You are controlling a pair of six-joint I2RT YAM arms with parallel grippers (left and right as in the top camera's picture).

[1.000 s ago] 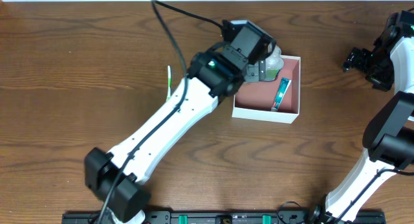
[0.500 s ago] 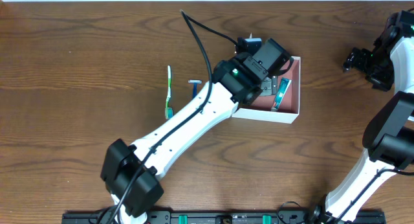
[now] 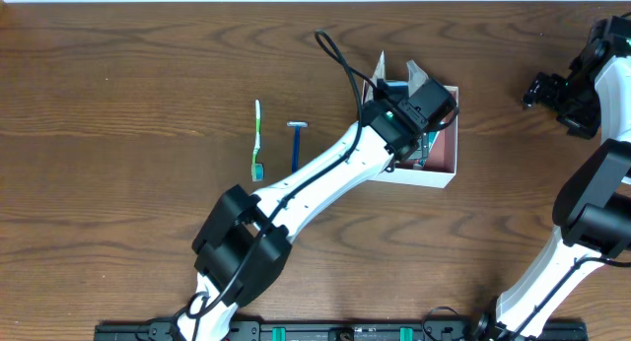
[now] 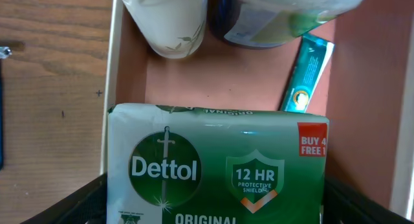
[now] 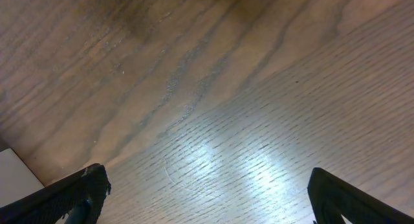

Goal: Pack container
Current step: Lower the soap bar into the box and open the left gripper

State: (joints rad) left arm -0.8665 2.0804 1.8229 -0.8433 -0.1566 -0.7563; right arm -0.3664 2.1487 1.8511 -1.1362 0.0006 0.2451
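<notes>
White-walled container [image 3: 412, 174] right of table [image 3: 118, 213] centre, toward the far edge; overhead, largely hidden under the left gripper [image 3: 430, 110]. Only from the left wrist: pink floor bare in the middle and along the right wall, cream bottle [image 4: 169, 23] at the far wall, teal tube [image 4: 308, 70] slanted nearby. Left gripper clamped on green soap packet [image 4: 217, 166], above the near end, left edge over the left wall. Toothbrush [image 3: 258, 139] and razor [image 3: 296, 144] close together, leftward. Right gripper [image 3: 548, 89] spread wide above bare wood.
</notes>
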